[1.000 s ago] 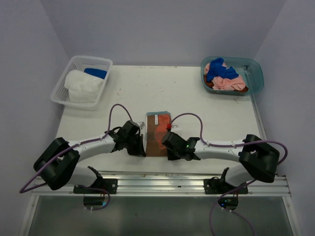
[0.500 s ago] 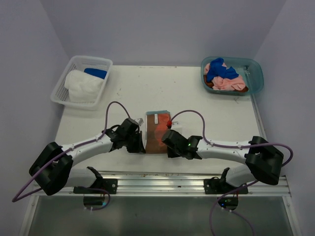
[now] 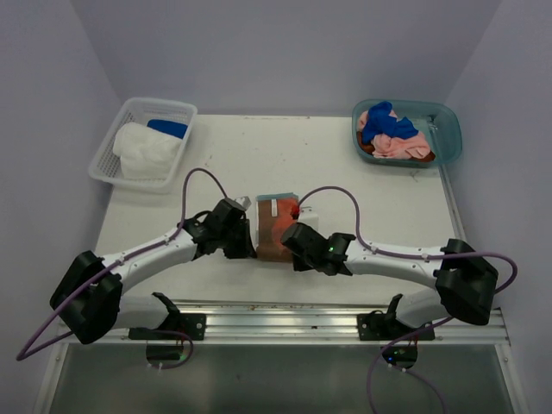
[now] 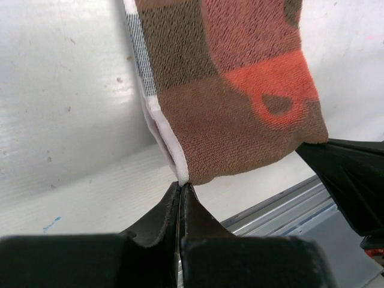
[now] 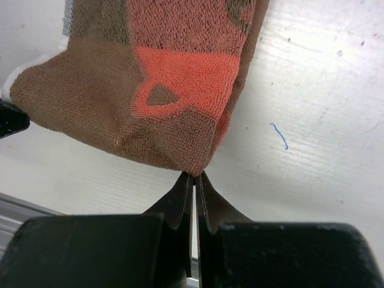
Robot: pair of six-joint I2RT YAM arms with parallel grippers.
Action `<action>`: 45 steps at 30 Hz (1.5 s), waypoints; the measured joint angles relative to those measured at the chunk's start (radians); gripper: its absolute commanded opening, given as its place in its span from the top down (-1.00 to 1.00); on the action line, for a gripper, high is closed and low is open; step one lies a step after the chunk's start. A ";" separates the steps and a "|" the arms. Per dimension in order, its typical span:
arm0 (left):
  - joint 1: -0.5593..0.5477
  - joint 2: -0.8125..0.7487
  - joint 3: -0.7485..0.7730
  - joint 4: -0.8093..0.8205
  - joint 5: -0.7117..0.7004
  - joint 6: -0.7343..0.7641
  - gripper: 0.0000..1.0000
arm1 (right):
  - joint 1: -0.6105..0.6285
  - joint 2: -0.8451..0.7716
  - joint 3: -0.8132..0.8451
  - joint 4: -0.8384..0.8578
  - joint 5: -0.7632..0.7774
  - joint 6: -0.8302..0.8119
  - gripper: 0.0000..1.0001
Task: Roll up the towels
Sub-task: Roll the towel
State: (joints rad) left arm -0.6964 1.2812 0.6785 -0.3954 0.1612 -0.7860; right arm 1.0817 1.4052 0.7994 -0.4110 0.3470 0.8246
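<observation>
Where the brown terry towel with orange patches and a white hem (image 3: 274, 228) lies on the white counter (image 3: 233, 164), between left arm (image 3: 164, 252) and right arm (image 3: 388, 257), each near corner sits pinched: left jaws closed tight on the white-hemmed left corner, right jaws closed tight on the right one. Far end cut off in both wrist views. From above, the arms cover both pinched corners; lift off counter unclear.

left arm (image 3: 155, 254): reaching forward and inward, held low; left hand (image 4: 181, 187) pinched tight on a near corner of the brown towel (image 4: 240, 90); right arm (image 3: 397, 259): mirrored; right hand (image 5: 195, 175) pinched on the other near corner
</observation>
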 measured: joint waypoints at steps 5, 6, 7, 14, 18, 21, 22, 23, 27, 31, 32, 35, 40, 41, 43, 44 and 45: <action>0.021 0.006 0.044 -0.010 -0.027 -0.008 1.00 | -0.008 0.004 0.061 -0.024 0.042 -0.035 1.00; 0.031 0.011 0.048 -0.010 -0.029 -0.008 1.00 | -0.013 0.008 0.070 -0.024 0.048 -0.043 1.00; 0.040 0.018 0.053 -0.010 -0.032 -0.008 1.00 | -0.019 0.014 0.078 -0.023 0.053 -0.052 1.00; 0.107 0.111 0.122 0.007 -0.031 -0.004 1.00 | -0.087 0.089 0.134 -0.014 0.055 -0.108 1.00; 0.129 0.175 0.186 0.014 -0.027 0.008 1.00 | -0.129 0.124 0.161 -0.006 0.054 -0.135 1.00; 0.139 0.237 0.233 0.026 -0.026 0.021 1.00 | -0.169 0.153 0.181 0.006 0.050 -0.151 1.00; 0.141 0.260 0.245 0.034 -0.026 0.023 1.00 | -0.180 0.166 0.188 0.009 0.050 -0.155 1.00; 0.142 0.278 0.252 0.040 -0.026 0.024 1.00 | -0.187 0.176 0.193 0.012 0.050 -0.157 1.00; 0.149 0.357 0.269 0.052 -0.023 0.039 0.83 | -0.210 0.227 0.214 0.028 0.047 -0.168 1.00; 0.158 0.387 0.271 0.056 -0.023 0.052 0.40 | -0.232 0.270 0.217 0.050 0.021 -0.170 1.00; 0.159 0.384 0.271 0.057 -0.026 0.052 0.37 | -0.241 0.278 0.217 0.055 0.012 -0.170 1.00; 0.160 0.359 0.272 0.053 -0.036 0.054 0.27 | -0.268 0.296 0.217 0.068 -0.015 -0.170 1.00; 0.160 0.242 0.250 0.057 -0.047 0.050 0.31 | -0.299 0.311 0.217 0.082 -0.063 -0.170 1.00; 0.160 0.210 0.233 0.061 -0.046 0.046 0.32 | -0.304 0.311 0.217 0.082 -0.071 -0.171 1.00; 0.159 0.156 0.200 0.066 -0.040 0.041 0.37 | -0.310 0.311 0.220 0.082 -0.084 -0.170 1.00; 0.159 0.132 0.185 0.069 -0.035 0.037 0.38 | -0.311 0.311 0.222 0.081 -0.089 -0.170 1.00; 0.157 0.114 0.170 0.077 -0.028 0.035 0.42 | -0.314 0.311 0.224 0.081 -0.096 -0.170 1.00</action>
State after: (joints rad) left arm -0.5396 1.3956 0.8486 -0.3187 0.1333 -0.7509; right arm 0.7673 1.7161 1.0229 -0.3298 0.2512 0.6548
